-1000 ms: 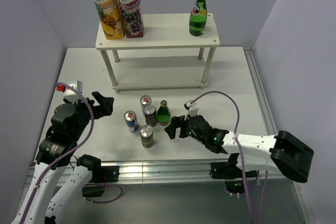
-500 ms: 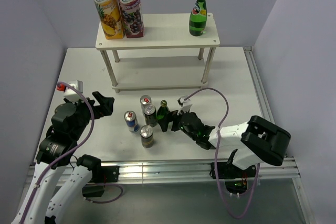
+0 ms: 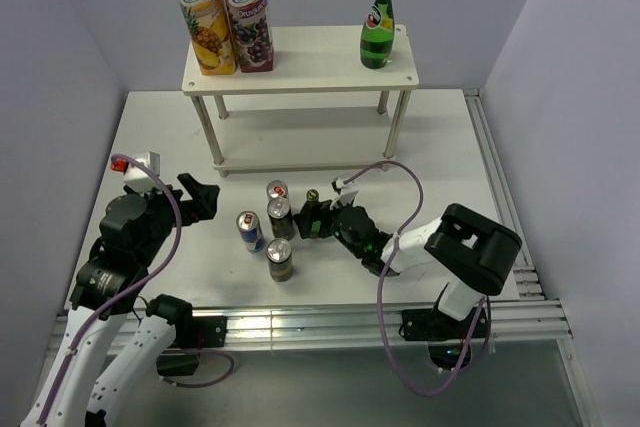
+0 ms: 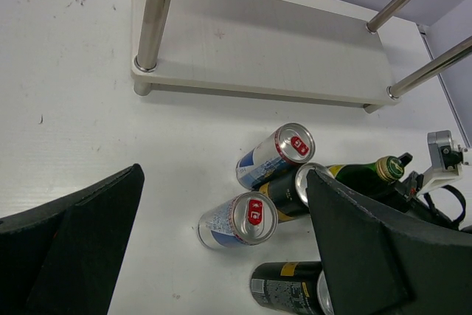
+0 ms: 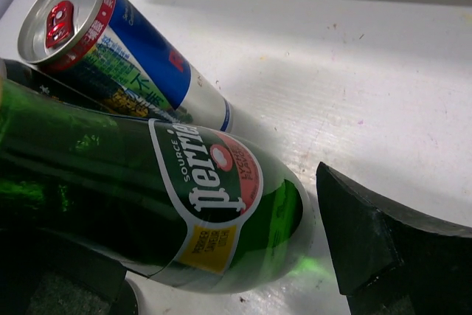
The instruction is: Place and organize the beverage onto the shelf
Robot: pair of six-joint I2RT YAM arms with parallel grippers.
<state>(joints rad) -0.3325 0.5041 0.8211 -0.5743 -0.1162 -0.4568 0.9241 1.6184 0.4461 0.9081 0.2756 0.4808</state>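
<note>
Upper frame, your shelf [image 3: 300,57] holds two cartons [image 3: 222,12] and one large bottle [image 3: 377,27]; mid-frame, four cans [image 3: 270,232] wait, right gripper [image 3: 322,222] spread loosely around the small green bottle [image 3: 311,213], left gripper [image 3: 203,197] wide, empty

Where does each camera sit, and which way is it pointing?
Top external: above and behind the robot, looking down on the table, the shelf, left gripper and right gripper.
Left wrist: on the left arm, facing the cans and the shelf's lower board; own fingers frame it.
Right wrist: close on the green bottle and a blue can; one finger at right.
Both wrist views share the green bottle.
</note>
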